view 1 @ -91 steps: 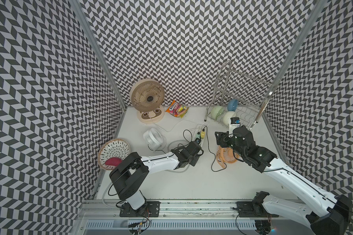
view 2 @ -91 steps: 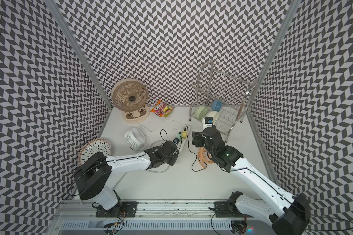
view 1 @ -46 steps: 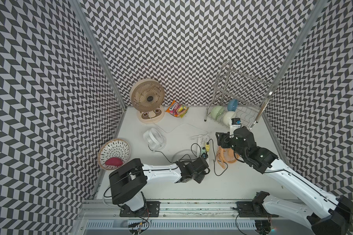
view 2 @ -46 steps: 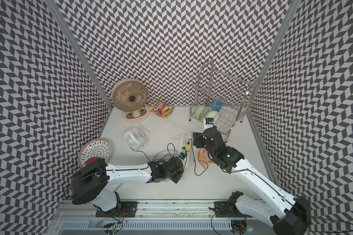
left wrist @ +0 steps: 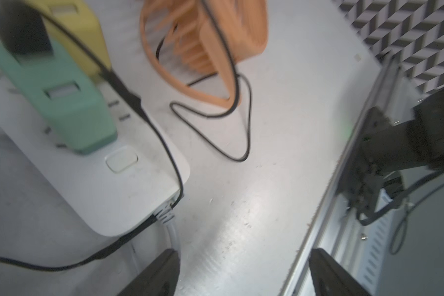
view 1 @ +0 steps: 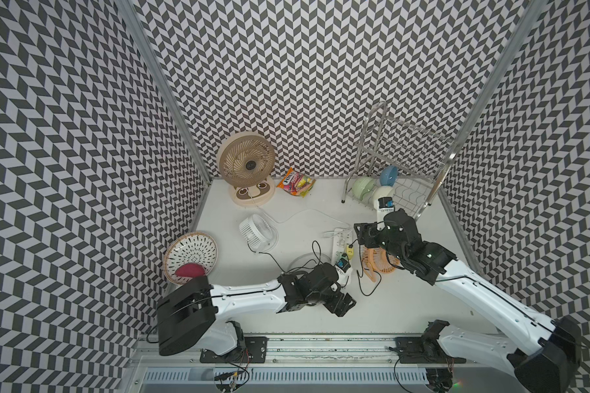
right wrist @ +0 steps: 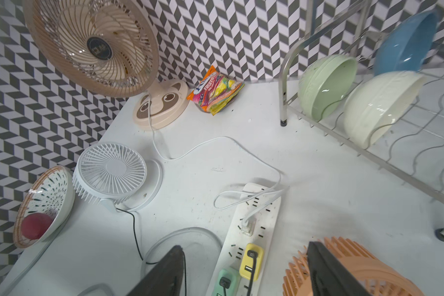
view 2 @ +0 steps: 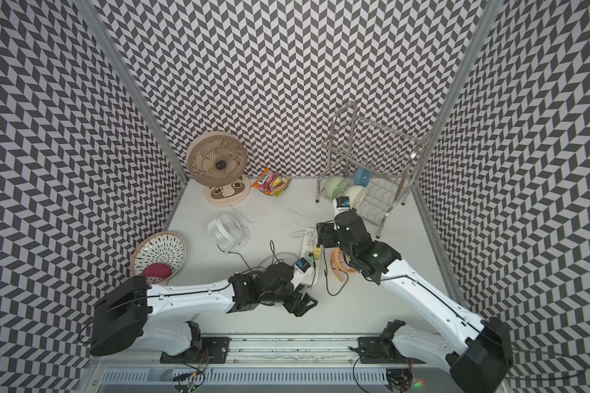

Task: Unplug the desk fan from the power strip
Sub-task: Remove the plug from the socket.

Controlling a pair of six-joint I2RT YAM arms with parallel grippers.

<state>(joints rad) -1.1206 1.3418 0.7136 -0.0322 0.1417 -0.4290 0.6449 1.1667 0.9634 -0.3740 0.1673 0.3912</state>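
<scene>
Two tools of mine, both spread wide and empty. My left tool (left wrist: 244, 253) hangs over bare table (left wrist: 267, 166), just off the cord end of the strip (left wrist: 128, 184). My right tool (right wrist: 245, 246) hovers above the strip, which lies mid-table between the white fan (right wrist: 110, 170) and the orange fan (right wrist: 356, 269). A green plug (right wrist: 224, 280), a yellow plug (right wrist: 250, 257) and a white plug (right wrist: 248, 225) sit in it.

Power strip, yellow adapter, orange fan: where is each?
power strip (right wrist: 265, 217): right wrist view, bare top face.
yellow adapter (right wrist: 245, 257): right wrist view, top face beside its cable.
orange fan (right wrist: 374, 269): right wrist view, ribbed grille.
</scene>
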